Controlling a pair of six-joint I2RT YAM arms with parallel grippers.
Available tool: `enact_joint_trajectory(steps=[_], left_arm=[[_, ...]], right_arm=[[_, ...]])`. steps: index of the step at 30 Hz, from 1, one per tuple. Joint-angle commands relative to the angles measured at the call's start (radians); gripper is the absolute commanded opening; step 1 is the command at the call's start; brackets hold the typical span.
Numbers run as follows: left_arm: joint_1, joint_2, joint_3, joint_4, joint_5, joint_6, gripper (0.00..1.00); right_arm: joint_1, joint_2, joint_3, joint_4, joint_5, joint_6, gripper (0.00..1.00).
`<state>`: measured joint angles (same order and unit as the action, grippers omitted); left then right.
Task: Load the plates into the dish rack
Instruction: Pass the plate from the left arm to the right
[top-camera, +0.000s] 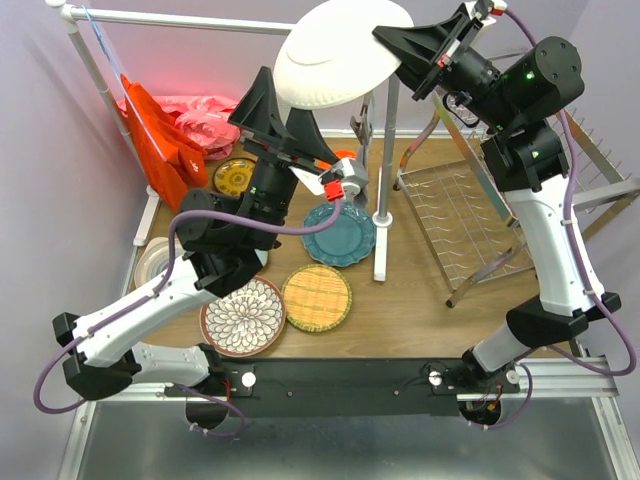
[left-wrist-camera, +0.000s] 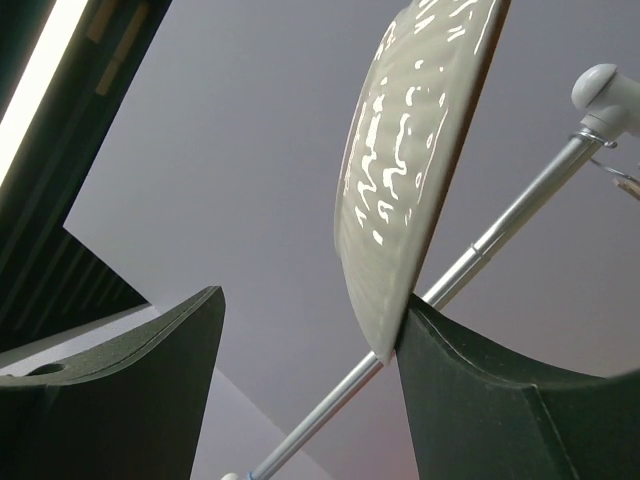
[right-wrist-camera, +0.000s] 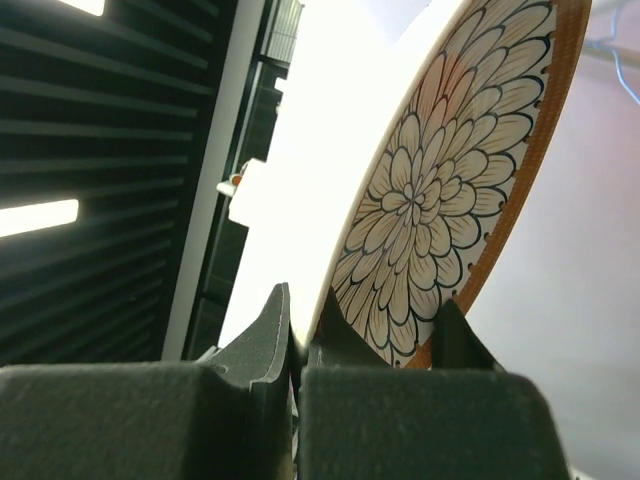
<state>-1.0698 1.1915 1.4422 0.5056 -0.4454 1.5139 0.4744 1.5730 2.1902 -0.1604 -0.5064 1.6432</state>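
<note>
My right jaws are clamped on the rim of a floral plate (right-wrist-camera: 440, 190), holding it high over the far middle of the worktop (top-camera: 400, 310). My left jaws stand wide apart at its opposite edge. The rim touches one finger (left-wrist-camera: 480, 400) and the other finger is clear of it. The plate is round, glazed ceramic. Its underside is glossy, rippled white, and its face has black-outlined petals inside a brown rim.

Room is tight up here. The white pipe rail (top-camera: 180, 18) crosses just behind the plate. Its upright post (top-camera: 385, 190) drops between the plates lying on the worktop and the dish rack (top-camera: 465, 220). The rack sits toward the far right edge, with rows of thin chrome tines in a tubular frame.

On the left half lie:
- a teal scalloped plate (top-camera: 340, 235)
- a woven yellow plate (top-camera: 316, 297)
- a second floral plate (top-camera: 243, 317), by the near edge
- a yellow-brown patterned plate (top-camera: 234, 176), beside the red cloths (top-camera: 165, 140)

My right arm rises steeply from the near right corner, with its wrist turned left. My left arm runs low along the left side, then folds up toward the centre.
</note>
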Motion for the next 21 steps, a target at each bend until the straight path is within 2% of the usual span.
enact_joint_trajectory(steps=[1, 14, 21], left_arm=[[-0.018, -0.092, -0.02, 0.109, -0.041, -0.035, 0.76], [-0.019, -0.162, -0.095, 0.148, -0.065, -0.057, 0.76], [-0.019, -0.211, -0.178, 0.188, -0.082, -0.093, 0.76]], right_arm=[[-0.043, 0.01, 0.101, 0.231, 0.103, -0.072, 0.0], [-0.092, 0.044, 0.29, 0.344, 0.207, -0.321, 0.0], [-0.245, 0.012, 0.258, 0.328, 0.322, -0.428, 0.0]])
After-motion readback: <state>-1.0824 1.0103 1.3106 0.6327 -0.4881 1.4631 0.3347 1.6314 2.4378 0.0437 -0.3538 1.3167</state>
